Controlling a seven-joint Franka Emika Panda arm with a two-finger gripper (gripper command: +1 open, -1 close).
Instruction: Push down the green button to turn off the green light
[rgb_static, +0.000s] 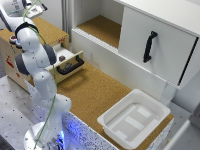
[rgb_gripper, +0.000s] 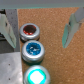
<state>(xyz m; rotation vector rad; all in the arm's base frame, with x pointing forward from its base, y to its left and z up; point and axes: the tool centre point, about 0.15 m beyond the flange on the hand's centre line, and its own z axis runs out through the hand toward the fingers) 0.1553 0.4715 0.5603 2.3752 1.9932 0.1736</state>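
In the wrist view, three round buttons sit in a row on a cork surface: a red one (rgb_gripper: 29, 32), a blue one (rgb_gripper: 33, 50) and the green button (rgb_gripper: 36, 75), which glows brightly. My gripper (rgb_gripper: 38, 43) hovers above them, open and empty. Its two fingers (rgb_gripper: 7, 27) stand wide apart on either side of the row, roughly over the red and blue buttons. In the exterior view, the arm (rgb_static: 35, 55) reaches up over the wooden box (rgb_static: 50, 32). The fingertips are hidden there.
An open drawer with a black handle (rgb_static: 70, 65) juts from the wooden box. A white tray (rgb_static: 134, 117) sits on the cork tabletop at the exterior view's right. A white cabinet door with a black handle (rgb_static: 149, 46) stands behind it.
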